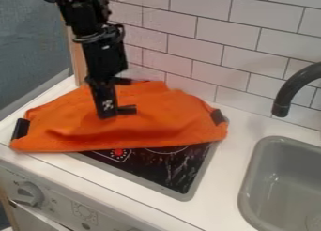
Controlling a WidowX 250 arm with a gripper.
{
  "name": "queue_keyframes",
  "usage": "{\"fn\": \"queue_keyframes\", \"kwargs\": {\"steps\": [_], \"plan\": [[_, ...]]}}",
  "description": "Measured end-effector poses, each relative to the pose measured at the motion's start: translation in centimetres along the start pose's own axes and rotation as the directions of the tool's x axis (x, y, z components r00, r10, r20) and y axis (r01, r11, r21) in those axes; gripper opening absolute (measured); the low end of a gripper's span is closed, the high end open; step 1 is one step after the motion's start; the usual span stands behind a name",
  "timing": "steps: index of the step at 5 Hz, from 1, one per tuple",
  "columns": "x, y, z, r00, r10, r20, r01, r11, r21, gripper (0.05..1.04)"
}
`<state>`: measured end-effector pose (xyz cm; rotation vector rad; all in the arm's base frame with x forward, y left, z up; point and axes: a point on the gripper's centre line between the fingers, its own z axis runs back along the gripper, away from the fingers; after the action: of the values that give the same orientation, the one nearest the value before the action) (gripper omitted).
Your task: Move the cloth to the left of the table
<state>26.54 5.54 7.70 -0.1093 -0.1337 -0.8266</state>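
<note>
The pincer (pixel 130 95) is nearly closed, its two black fingers close together. Whether it touches the cloth, I cannot tell. The black arm (pixel 105 51) rises from it toward the upper left. The cloth (pixel 150 127) lies below and around the pincer, spreading to both sides, its surface gently rumpled. One dark end piece (pixel 20 128) sits at its left end, another (pixel 218 116) at its right. In front of the pincer, past the cloth's front edge, part of a black cooktop (pixel 169 170) shows, set in the white bench (pixel 229 145). Farther forward and left of the pincer is a control knob (pixel 28 193). Well to its right are a grey sink (pixel 249 178) and a dark faucet (pixel 298 87). Behind it stands a white tiled wall (pixel 225 51).
</note>
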Motion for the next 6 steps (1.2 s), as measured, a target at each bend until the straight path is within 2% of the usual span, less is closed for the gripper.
{"fn": "queue_keyframes", "kwargs": {"steps": [1,2,3,4,5,6], "plan": [[-1.3,-1.9,0.1,0.999,-0.026,-0.029,0.027,1.000,0.006,0.051],[-2.6,-4.1,-0.9,0.996,-0.056,-0.063,0.054,0.998,-0.025,0.051],[-3.6,-5.2,-1.5,0.993,-0.079,-0.092,0.077,0.997,-0.024,0.051],[-3.7,-6.1,-1.6,0.991,-0.099,-0.091,0.098,0.995,-0.016,0.051],[-3.4,-6.9,-2.0,0.988,-0.117,-0.096,0.115,0.993,-0.029,0.075],[-3.4,-6.7,-2.2,0.991,-0.095,-0.098,0.093,0.995,-0.028,0.233]]}}
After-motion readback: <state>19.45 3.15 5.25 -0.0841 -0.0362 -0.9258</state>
